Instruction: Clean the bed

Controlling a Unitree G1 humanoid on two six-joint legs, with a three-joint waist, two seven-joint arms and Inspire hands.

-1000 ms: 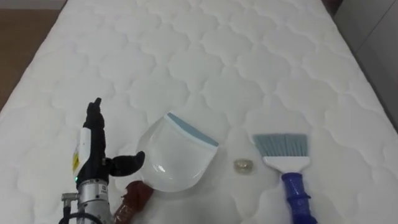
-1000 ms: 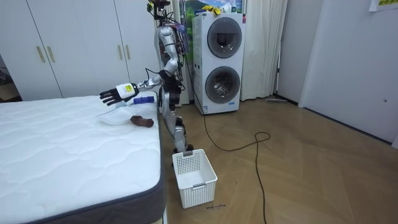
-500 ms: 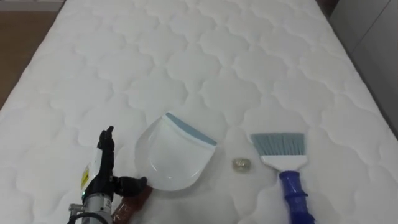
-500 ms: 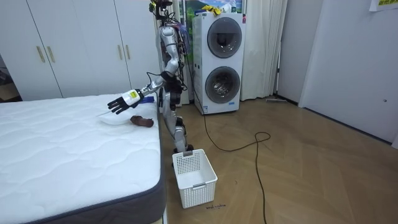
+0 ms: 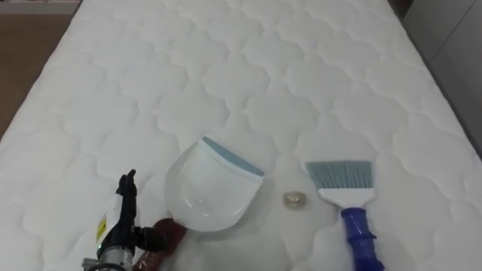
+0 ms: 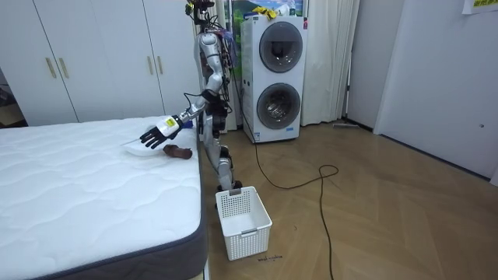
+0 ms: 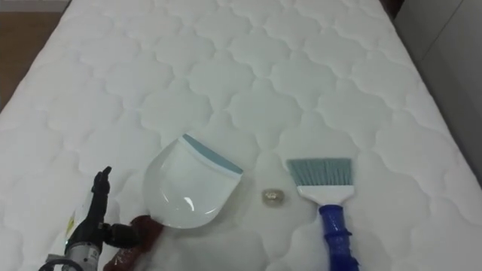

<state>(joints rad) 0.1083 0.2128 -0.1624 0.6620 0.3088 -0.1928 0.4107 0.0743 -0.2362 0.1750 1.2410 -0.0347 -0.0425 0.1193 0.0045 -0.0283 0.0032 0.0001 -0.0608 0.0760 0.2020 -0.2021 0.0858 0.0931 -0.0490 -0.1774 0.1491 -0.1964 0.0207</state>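
A white dustpan [image 5: 209, 190] with a grey-blue lip lies on the white mattress [image 5: 248, 68], its brown handle [image 5: 160, 242] pointing to the near edge. My left hand [image 5: 123, 220] stands just left of that handle, fingers straight up and thumb stretched out against the handle, open and holding nothing. It also shows in the right eye view [image 7: 90, 218] and the room view [image 6: 156, 134]. A small pale scrap [image 5: 295, 199] lies between the dustpan and a hand brush [image 5: 340, 181] with grey-blue bristles and a blue handle [image 5: 360, 239].
I stand at the bed's end, near stacked washing machines [image 6: 276, 70]. A white plastic basket [image 6: 243, 222] sits on the wooden floor beside the bed corner. White wardrobes [image 6: 85, 54] line the wall behind the bed.
My left hand has dropped and drawn back toward the near edge, from beside the dustpan's bowl down to its brown handle. Dustpan, scrap and brush lie as before.
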